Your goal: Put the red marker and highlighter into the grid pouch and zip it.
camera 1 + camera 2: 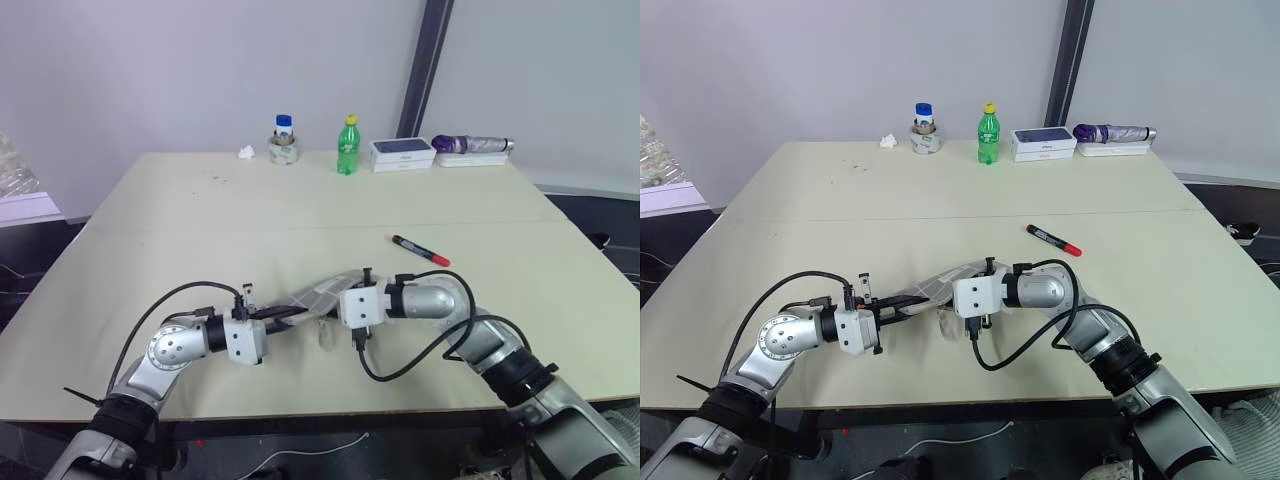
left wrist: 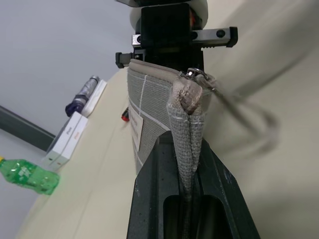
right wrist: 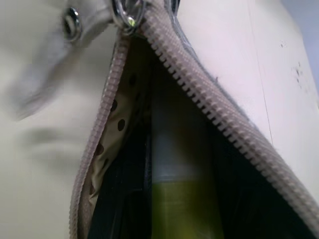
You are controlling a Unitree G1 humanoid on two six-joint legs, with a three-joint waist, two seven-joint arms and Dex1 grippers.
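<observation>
Left hand (image 1: 272,318) pinches grid pouch (image 1: 318,297) (highlighter (image 3: 184,209) inside).

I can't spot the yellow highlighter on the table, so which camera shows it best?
The right wrist view: the highlighter sits inside the open grid pouch, between its zipper teeth. In the head views and the left wrist view the pouch's fabric hides it.

Near the front edge of the surface (image 1: 200,215) we see the grid pouch (image 1: 322,296) lifted between our two grippers: the left gripper (image 1: 283,316) clamps one end, the right gripper (image 1: 340,300) sits at the other. The red marker (image 1: 420,250) lies apart, toward the right edge. Along the far edge stand a green bottle (image 1: 347,146) and a white box (image 1: 402,153).
</observation>
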